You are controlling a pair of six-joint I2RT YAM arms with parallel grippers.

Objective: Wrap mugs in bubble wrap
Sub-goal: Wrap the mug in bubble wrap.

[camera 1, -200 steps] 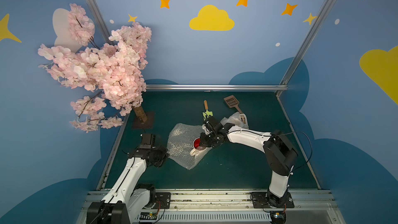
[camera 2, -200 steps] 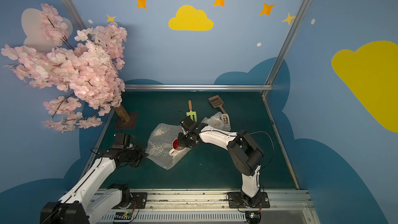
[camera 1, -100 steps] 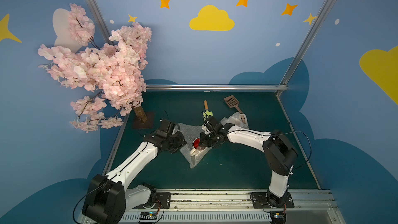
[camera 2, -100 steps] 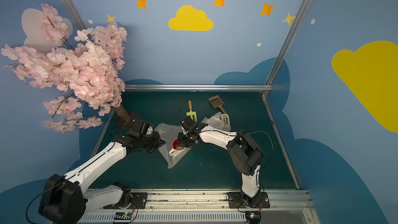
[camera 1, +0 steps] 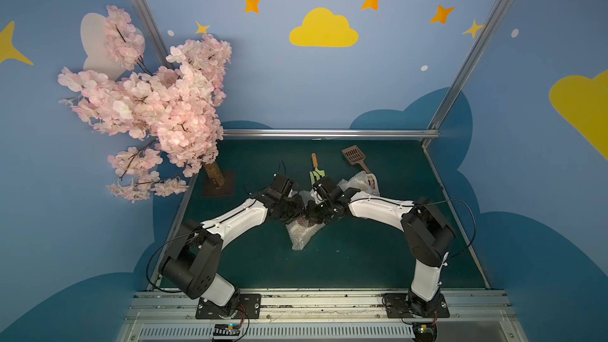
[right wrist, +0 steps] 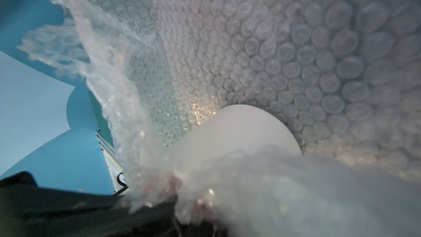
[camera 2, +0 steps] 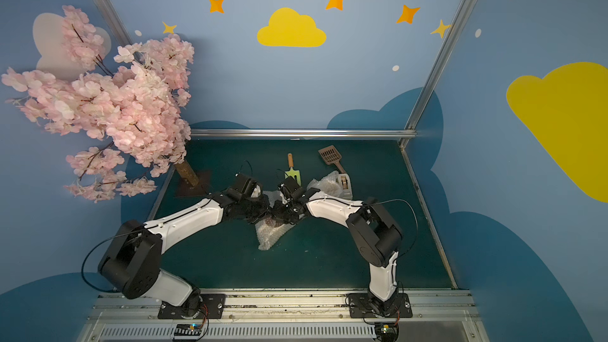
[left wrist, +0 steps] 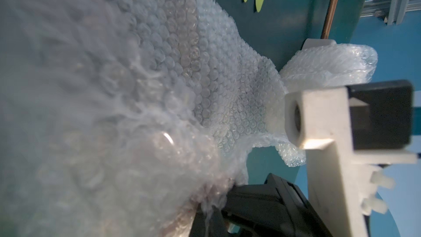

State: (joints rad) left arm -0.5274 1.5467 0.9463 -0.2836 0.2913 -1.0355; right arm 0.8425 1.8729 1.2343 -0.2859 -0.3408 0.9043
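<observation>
both claws meet just nearer the robot than the green fork (camera 1: 316,176). the left gripper (camera 1: 300,212) is pinched tight on the bubble wrap (camera 1: 301,237), which lies over the mug (camera 1: 305,222) (red shows faintly through). the right gripper (camera 1: 317,213) is closed too, its hold hidden.

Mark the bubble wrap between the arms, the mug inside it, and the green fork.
bubble wrap (camera 1: 301,236), in a top view, loose lower corner
mug (right wrist: 239,131), right wrist view, bare cream side
green fork (camera 2: 292,176), in a top view, green head
</observation>
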